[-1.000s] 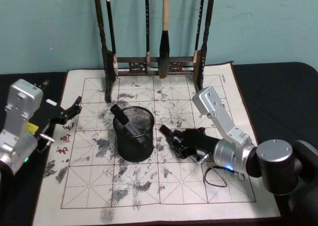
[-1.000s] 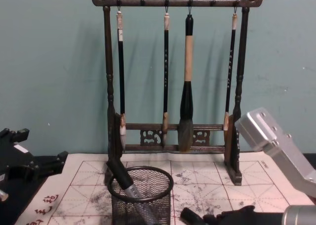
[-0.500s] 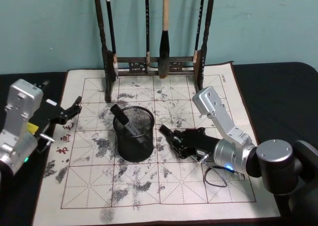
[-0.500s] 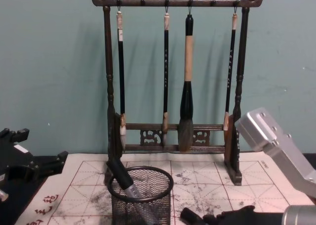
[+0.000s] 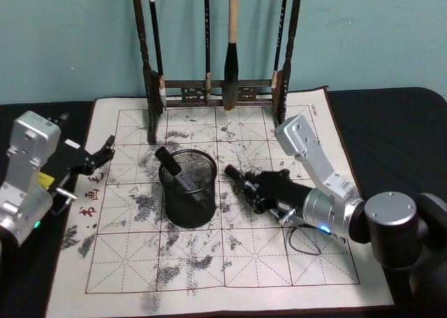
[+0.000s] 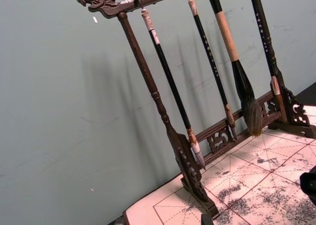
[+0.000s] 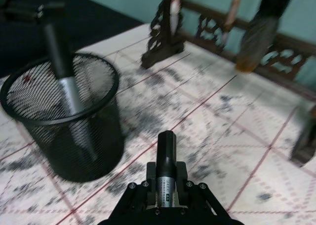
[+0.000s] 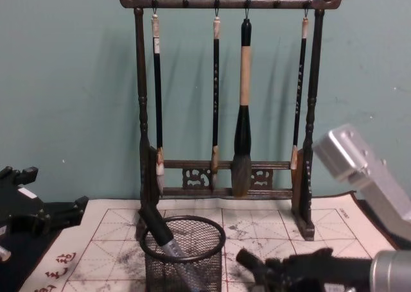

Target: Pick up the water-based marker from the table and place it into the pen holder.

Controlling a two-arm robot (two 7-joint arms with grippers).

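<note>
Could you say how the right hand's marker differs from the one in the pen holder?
The held marker lies nearly level in the right hand beside the pen holder; the stowed marker leans steeply on its rim. The held marker is clamped; the stowed marker rests free. Both have dark caps and grey barrels. The left hand hovers beside the mat.

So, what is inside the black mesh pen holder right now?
One marker, black cap up, leans on the rim of the pen holder; its grey barrel shows through the mesh. The floor is hidden behind the mesh. The right gripper holds a second marker beside it.
</note>
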